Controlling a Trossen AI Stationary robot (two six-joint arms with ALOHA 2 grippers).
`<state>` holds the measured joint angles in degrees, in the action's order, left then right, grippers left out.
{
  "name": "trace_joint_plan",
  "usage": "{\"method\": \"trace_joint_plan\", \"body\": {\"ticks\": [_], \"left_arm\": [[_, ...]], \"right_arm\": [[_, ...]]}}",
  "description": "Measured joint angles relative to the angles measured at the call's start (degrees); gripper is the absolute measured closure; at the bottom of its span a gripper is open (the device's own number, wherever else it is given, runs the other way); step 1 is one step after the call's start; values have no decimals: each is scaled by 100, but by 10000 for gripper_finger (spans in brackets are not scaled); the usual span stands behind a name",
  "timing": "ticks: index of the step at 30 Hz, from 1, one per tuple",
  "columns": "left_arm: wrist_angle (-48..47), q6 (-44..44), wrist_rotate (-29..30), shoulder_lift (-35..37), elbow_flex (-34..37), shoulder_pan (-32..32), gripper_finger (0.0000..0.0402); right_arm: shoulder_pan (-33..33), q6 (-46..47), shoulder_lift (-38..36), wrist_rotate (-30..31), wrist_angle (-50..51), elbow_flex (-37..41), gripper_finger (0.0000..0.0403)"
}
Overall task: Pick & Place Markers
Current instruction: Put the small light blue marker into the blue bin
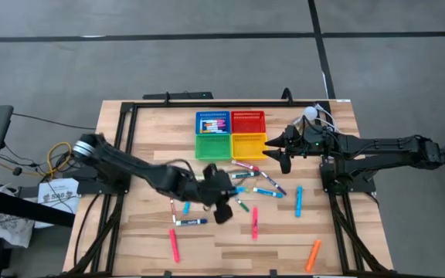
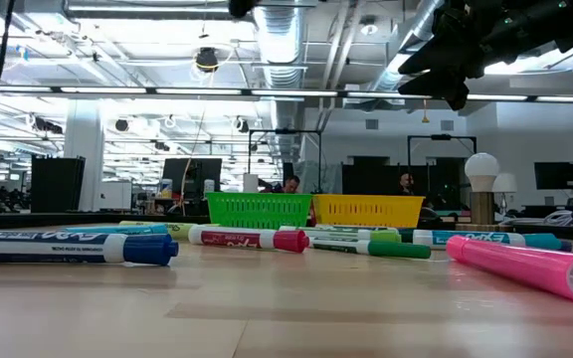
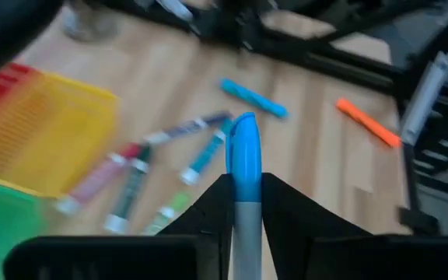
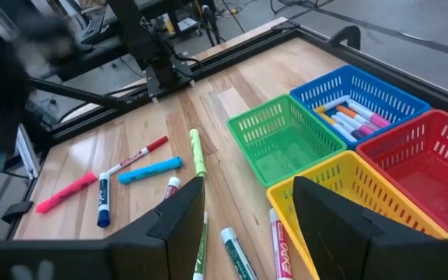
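Observation:
Many markers lie scattered on the wooden table (image 1: 145,239), among them a pink one (image 1: 174,245), an orange one (image 1: 313,255) and a light-blue one (image 1: 298,201). My left gripper (image 1: 223,208) hangs over the table's middle, shut on a white-barrelled marker with a blue cap (image 3: 243,152). My right gripper (image 1: 278,152) hovers open just right of the yellow basket (image 1: 248,144), with nothing between its fingers (image 4: 179,218). The blue basket (image 1: 212,122) holds several markers. My left gripper pinches the marker's pale barrel (image 3: 246,229) just behind the blue cap, between its two fingers (image 3: 208,214). The marker lies along the fingers, and its capped end sticks out past the fingertips. It is lifted clear of the table, slanting forward and down.
Four mesh baskets stand in a square at the table's far middle: blue, red (image 1: 248,121), green (image 1: 213,145) and yellow. A black frame (image 1: 122,139) runs round the table's edges. Loose markers crowd the middle (image 1: 253,181); bare wood shows at the near left.

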<state>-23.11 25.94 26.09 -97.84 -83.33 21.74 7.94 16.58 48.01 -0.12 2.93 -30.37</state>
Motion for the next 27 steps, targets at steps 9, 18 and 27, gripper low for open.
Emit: {"method": "trace_joint_plan", "body": {"ticks": [9,18,27], "left_arm": [[-268,-1421,332,770,-9,-760,349],[-312,-3139,330,935,-9,-2158,340],[-324,-3621,-748,893,577,-3762,343]], "right_arm": [[2,-2,0,13,2,0,217],[2,0,0,13,2,0,217],[2,142,0,15,1,0,217]]}}
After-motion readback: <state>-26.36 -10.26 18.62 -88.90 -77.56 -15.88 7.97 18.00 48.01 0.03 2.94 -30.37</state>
